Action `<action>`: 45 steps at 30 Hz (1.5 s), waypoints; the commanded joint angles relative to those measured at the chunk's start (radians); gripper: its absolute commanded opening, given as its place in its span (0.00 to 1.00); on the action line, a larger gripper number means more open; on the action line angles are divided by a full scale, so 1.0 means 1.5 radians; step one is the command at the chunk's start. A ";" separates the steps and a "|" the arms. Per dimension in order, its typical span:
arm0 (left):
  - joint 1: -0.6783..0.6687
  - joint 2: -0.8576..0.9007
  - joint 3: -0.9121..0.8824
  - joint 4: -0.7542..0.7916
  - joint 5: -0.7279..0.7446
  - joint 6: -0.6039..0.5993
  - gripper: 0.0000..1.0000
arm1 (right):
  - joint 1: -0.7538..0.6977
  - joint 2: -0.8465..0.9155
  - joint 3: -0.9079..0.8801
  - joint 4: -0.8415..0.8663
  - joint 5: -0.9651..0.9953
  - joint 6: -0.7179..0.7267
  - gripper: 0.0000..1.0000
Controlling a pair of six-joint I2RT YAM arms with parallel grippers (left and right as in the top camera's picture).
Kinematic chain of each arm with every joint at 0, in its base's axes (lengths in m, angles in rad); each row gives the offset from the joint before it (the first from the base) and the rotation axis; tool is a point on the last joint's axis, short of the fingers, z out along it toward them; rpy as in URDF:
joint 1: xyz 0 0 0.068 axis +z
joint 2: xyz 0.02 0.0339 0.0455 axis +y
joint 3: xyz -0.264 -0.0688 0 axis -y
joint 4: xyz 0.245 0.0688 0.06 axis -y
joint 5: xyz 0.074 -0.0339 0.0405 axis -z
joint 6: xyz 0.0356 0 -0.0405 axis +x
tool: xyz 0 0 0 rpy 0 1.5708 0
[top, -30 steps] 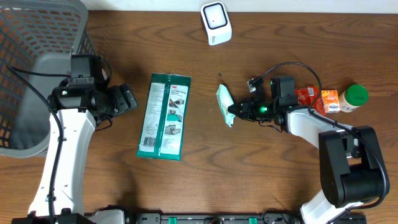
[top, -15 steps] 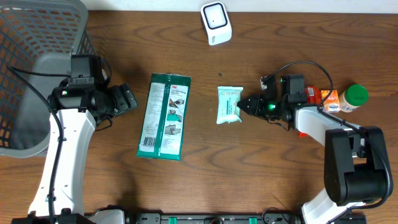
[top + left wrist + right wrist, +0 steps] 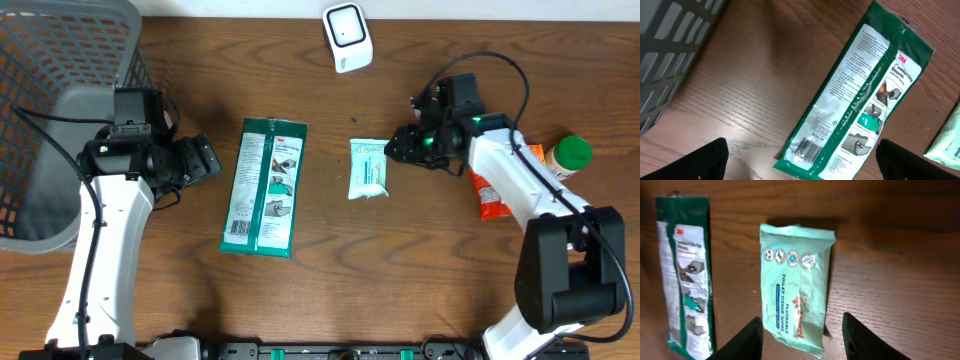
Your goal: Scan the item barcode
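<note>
A mint-green flushable tissue pack (image 3: 368, 167) (image 3: 796, 285) lies flat on the table, label up. My right gripper (image 3: 397, 148) (image 3: 802, 345) hovers just right of it, open, holding nothing. The pack's near end shows between the fingers in the right wrist view. A long green glove pack (image 3: 264, 187) (image 3: 860, 95) lies left of centre, and its barcode (image 3: 807, 146) faces up. My left gripper (image 3: 210, 160) (image 3: 800, 169) stays open and empty beside that pack's left edge. The white scanner (image 3: 347, 37) stands at the far edge of the table.
A grey mesh basket (image 3: 60, 60) fills the far left corner. Under and beside the right arm lie a red packet (image 3: 490, 192), an orange box (image 3: 531, 161) and a green-lidded bottle (image 3: 572, 155).
My right gripper opened and let go of the tissue pack, which went from standing on edge to lying flat. The right arm then drew back and swung toward the far side. The left arm stayed still.
</note>
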 commanded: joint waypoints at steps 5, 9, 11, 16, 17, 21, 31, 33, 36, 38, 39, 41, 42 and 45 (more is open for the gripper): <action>0.002 -0.004 0.001 -0.002 -0.007 0.004 0.95 | 0.061 0.037 -0.033 0.062 0.084 0.027 0.52; 0.002 -0.004 0.001 -0.002 -0.007 0.004 0.95 | 0.092 0.056 -0.033 0.082 0.144 0.032 0.52; 0.002 -0.004 0.001 -0.002 -0.007 0.003 0.95 | 0.107 0.060 -0.033 0.086 0.172 0.040 0.52; 0.002 -0.004 0.001 -0.002 -0.007 0.004 0.95 | 0.142 0.063 -0.035 0.083 0.266 0.090 0.53; 0.002 -0.004 0.001 -0.002 -0.007 0.003 0.95 | 0.146 0.063 -0.035 0.083 0.274 0.096 0.54; 0.002 -0.004 0.001 -0.002 -0.007 0.004 0.95 | 0.152 0.065 -0.040 0.083 0.289 0.127 0.56; 0.002 -0.004 0.001 -0.002 -0.007 0.004 0.95 | 0.149 0.106 -0.044 0.092 0.267 0.148 0.52; 0.002 -0.004 0.001 -0.002 -0.007 0.004 0.95 | 0.150 0.113 -0.044 0.091 0.267 0.148 0.42; 0.002 -0.004 0.001 -0.002 -0.007 0.004 0.95 | 0.148 0.110 -0.044 0.091 0.267 0.145 0.34; 0.002 -0.004 0.001 -0.002 -0.007 0.003 0.95 | 0.144 0.105 -0.043 0.091 0.267 0.145 0.26; 0.002 -0.004 0.001 -0.002 -0.007 0.003 0.95 | 0.141 0.100 -0.043 0.090 0.267 0.141 0.21; 0.002 -0.004 0.001 -0.002 -0.007 0.004 0.95 | 0.135 0.088 -0.043 0.089 0.267 0.128 0.12; 0.002 -0.004 0.001 -0.002 -0.007 0.004 0.95 | 0.131 0.080 -0.043 0.088 0.267 0.123 0.08; 0.002 -0.004 0.001 -0.002 -0.007 0.003 0.95 | 0.124 0.052 -0.043 0.082 0.262 0.109 0.01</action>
